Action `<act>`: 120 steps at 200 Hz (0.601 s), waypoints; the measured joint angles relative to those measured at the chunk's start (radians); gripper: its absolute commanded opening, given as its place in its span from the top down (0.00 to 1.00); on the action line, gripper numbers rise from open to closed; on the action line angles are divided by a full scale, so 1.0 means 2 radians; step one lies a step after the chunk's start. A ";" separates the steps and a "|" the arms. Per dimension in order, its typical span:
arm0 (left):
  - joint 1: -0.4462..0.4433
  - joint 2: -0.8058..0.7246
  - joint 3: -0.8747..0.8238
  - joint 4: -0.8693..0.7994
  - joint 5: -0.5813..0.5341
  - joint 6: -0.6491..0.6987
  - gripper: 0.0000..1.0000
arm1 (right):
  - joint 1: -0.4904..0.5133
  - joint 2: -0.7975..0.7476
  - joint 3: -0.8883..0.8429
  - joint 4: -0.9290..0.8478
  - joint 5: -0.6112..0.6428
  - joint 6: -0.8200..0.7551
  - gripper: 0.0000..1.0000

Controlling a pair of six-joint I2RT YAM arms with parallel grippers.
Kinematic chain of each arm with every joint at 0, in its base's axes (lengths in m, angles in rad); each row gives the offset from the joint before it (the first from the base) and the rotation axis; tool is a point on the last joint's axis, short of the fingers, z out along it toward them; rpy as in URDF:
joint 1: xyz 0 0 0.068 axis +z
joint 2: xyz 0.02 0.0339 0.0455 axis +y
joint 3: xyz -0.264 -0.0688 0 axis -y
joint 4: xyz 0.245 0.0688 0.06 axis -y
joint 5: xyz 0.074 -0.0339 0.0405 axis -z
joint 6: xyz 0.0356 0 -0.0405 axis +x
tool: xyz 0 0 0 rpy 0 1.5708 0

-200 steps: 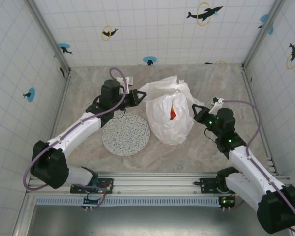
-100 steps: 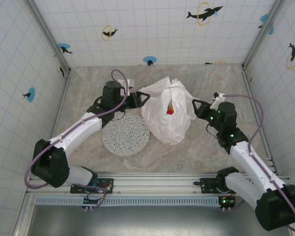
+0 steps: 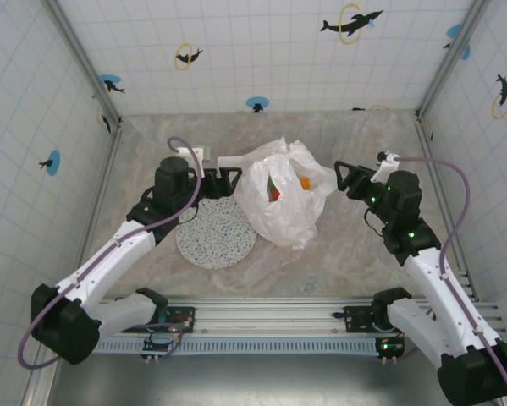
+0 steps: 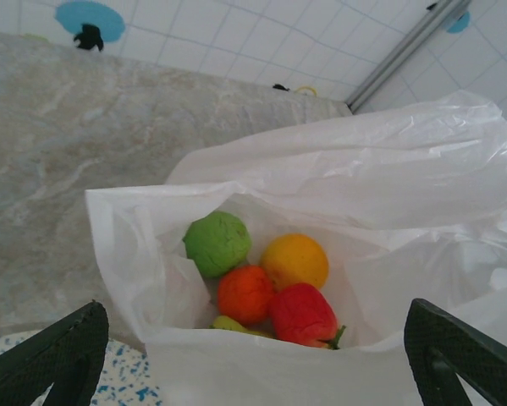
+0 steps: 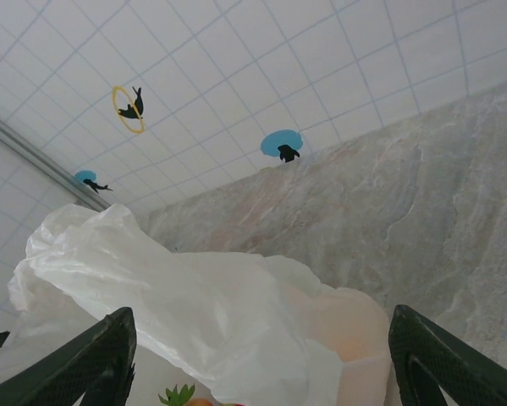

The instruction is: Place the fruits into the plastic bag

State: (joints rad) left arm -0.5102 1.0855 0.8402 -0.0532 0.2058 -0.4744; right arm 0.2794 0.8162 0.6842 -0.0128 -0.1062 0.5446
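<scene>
From above, the plastic bag (image 3: 284,203) lies crumpled near the middle of the table (image 3: 355,254), a little toward the far edge, with its mouth turned up. A few fruits (image 3: 275,188) show as red, green and orange patches inside the opening. The left gripper (image 3: 228,178) sits at the bag's left side with its fingers spread wide and nothing between them. The right gripper (image 3: 344,177) sits just beside the bag's right side, its fingers also spread wide and empty. A round speckled plate (image 3: 216,233) lies toward the near edge from the left gripper, with its right rim against the bag.

The left wrist camera looks straight into the bag's mouth. The two dark fingers (image 4: 58,359) stand far apart at the lower corners, gripping nothing. Inside the bag lie a green fruit (image 4: 217,243), a yellow-orange one (image 4: 295,260), an orange-red one (image 4: 245,293) and a red one (image 4: 302,314), packed together and touching. A sliver of yellow-green fruit (image 4: 228,323) shows beneath them. A bit of the plate shows at the lower left.

In the right wrist camera, the dark fingers (image 5: 79,364) are wide apart and hold nothing. The bag's wrinkled white plastic rises between them, with bare table running to the far wall beyond.
</scene>
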 measured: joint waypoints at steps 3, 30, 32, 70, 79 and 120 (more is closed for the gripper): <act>0.000 -0.004 -0.003 0.000 -0.004 0.000 0.05 | 0.000 -0.001 0.001 -0.002 0.000 -0.003 0.19; 0.000 -0.043 -0.027 0.001 -0.038 0.004 0.03 | 0.000 -0.010 0.008 -0.020 0.016 -0.023 0.17; 0.000 -0.046 -0.029 0.000 -0.040 0.004 0.02 | 0.000 -0.011 0.009 -0.022 0.018 -0.026 0.16; 0.000 -0.107 -0.080 0.010 -0.116 0.003 0.02 | -0.003 -0.024 0.010 -0.051 0.072 -0.069 0.14; 0.000 -0.123 -0.097 0.013 -0.141 0.003 0.02 | -0.004 -0.026 0.010 -0.056 0.087 -0.078 0.14; 0.000 -0.177 -0.205 0.054 -0.263 -0.003 0.02 | -0.012 -0.045 -0.019 -0.049 0.164 -0.113 0.08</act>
State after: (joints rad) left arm -0.5102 0.7311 0.4297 0.0551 -0.3206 -0.4797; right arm 0.2558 0.7258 0.6453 -0.1108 0.2222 0.3187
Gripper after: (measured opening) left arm 0.975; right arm 0.890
